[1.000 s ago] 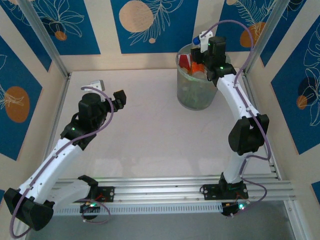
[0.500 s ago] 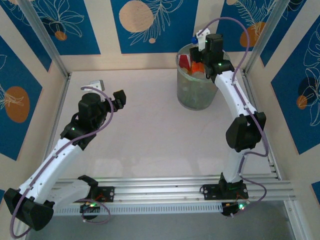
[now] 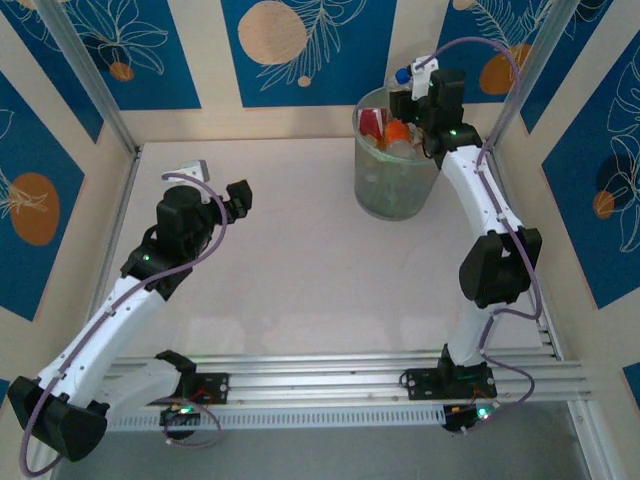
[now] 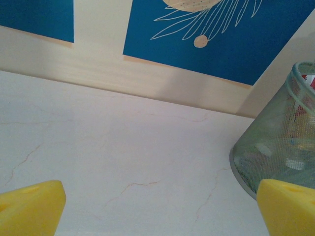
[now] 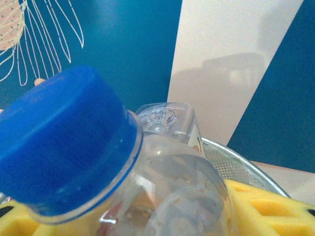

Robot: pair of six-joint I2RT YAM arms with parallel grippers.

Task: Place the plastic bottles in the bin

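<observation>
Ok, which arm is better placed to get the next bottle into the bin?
Right. The right gripper grips a blue-capped bottle above the bin, ready to drop. The left gripper is open, holding nothing, off to the side over the table.

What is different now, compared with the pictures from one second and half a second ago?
The right claw, shut on a blue-capped bottle, shifted a little to the right above the bin. It has not let the bottle go. The left claw, open, and the bin stayed where they were.
</observation>
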